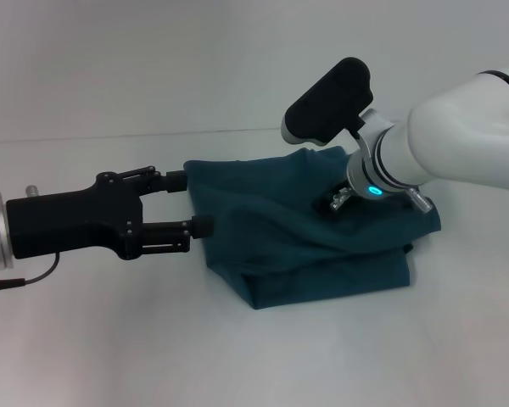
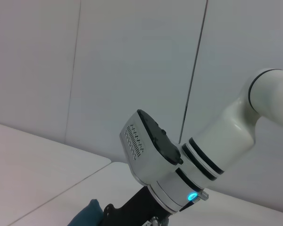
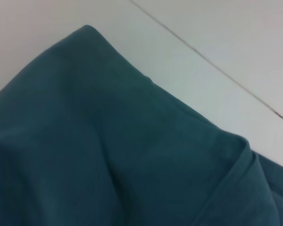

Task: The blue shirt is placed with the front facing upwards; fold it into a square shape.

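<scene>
The folded blue shirt (image 1: 305, 229) lies mid-frame on the bench (image 1: 110, 339). The left hand (image 1: 193, 203) is open above its left edge; the right hand (image 1: 339, 200) presses on it, grip unclear.

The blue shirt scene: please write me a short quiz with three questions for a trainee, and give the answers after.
1. True or false: the blue shirt lies spread flat with both sleeves out.
2. Which gripper is high above the shirt's edge with its fingers apart? A) left gripper B) right gripper
3. Fill in: the right gripper is over the shirt's ____ side, as the robot sees it.

Key
1. False: it is already a folded bundle, still rumpled on top.
2. A: both left fingers hover well above the cloth's left edge with a gap between them.
3. Right. Its fingers are mostly hidden by the wrist, so their state cannot be told.
</scene>
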Robot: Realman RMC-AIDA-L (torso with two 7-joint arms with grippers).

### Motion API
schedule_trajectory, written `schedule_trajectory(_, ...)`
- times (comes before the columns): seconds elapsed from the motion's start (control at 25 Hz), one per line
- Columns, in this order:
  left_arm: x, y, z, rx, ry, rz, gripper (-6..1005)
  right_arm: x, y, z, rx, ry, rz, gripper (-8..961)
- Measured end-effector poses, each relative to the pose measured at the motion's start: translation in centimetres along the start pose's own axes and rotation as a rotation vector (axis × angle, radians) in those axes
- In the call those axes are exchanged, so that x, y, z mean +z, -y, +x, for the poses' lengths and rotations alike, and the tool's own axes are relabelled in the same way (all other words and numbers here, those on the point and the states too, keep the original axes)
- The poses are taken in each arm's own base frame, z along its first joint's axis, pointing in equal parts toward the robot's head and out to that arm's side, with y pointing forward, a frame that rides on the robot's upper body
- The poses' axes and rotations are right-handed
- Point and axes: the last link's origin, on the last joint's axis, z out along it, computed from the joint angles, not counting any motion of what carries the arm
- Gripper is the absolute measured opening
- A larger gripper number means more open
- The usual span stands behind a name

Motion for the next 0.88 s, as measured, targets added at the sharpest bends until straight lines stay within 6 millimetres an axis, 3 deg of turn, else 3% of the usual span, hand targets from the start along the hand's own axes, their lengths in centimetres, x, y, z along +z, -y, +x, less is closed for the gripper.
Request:
schedule_trajectory(0.36,-0.1,0.0,0.1,0.010,-0.013,0.005,862,0.0,0.1,-0.1,-0.011,0.016,0.009,274)
schedule_trajectory(0.6,-0.1,0.0,0.1,0.009,-0.014,0.005,862,0.0,0.2,-0.1,-0.009,0.012,0.009,54)
schedule_trajectory(0.88,-0.1,0.0,0.0,0.008,-0.013,0.006,861,-0.3,1.8,0.2,-0.012,0.005,0.076,25)
